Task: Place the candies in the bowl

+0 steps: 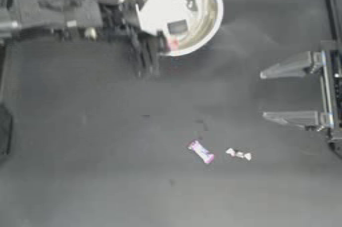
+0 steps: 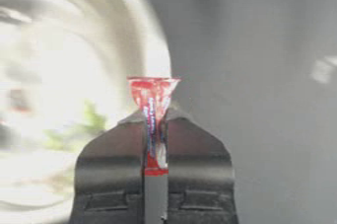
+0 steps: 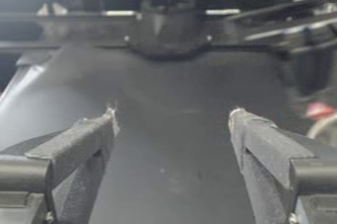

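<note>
A red-pink twist-wrapped candy is clamped in the left gripper over the large shiny whitish bowl at the table's far edge, not yet released, while a purple-white candy and a small whitish candy remain on the dark table near its right side, beside the idle, spread-jawed right gripper.

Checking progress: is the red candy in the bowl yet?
Not yet: the left gripper is shut on the red candy, held at the bowl rim.

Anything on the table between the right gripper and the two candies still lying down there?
No. In the top view the stretch from the right gripper to the purple-white candy and small whitish candy is bare dark table.
</note>
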Motion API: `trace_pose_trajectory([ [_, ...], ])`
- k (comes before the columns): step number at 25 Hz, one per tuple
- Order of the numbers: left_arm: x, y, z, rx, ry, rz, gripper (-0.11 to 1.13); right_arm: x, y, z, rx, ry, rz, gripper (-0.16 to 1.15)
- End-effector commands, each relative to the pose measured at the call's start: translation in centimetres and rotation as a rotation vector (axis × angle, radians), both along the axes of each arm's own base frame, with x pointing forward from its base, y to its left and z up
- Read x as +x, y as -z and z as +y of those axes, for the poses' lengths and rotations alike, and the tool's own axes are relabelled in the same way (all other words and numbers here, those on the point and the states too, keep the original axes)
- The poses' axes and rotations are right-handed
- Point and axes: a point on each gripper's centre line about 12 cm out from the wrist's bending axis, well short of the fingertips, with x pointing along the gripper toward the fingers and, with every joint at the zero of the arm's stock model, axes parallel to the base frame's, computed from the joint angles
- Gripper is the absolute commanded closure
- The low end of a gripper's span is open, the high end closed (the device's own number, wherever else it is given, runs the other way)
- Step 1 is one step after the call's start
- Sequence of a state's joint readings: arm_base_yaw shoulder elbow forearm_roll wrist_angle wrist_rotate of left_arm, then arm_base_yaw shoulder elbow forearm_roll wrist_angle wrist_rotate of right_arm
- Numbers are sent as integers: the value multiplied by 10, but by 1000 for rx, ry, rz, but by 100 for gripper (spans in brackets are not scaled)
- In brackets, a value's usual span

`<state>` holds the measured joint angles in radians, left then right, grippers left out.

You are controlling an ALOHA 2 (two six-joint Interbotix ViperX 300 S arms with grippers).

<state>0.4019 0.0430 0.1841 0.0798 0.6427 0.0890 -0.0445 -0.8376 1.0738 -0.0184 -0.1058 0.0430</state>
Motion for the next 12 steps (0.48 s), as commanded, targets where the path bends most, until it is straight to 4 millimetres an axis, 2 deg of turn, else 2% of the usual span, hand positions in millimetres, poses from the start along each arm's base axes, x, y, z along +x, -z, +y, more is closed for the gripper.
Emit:
trace_pose_trajectory([
  [1,-3,-22,27,58,-26,-56,78,4,-10,0,9,1,-28,0],
  [8,5,9,78,103,-54,-28,80,4,-11,0,14,2,-34,0],
  [12,6,22,100,116,-80,-35,80,4,-11,0,14,0,-34,0],
])
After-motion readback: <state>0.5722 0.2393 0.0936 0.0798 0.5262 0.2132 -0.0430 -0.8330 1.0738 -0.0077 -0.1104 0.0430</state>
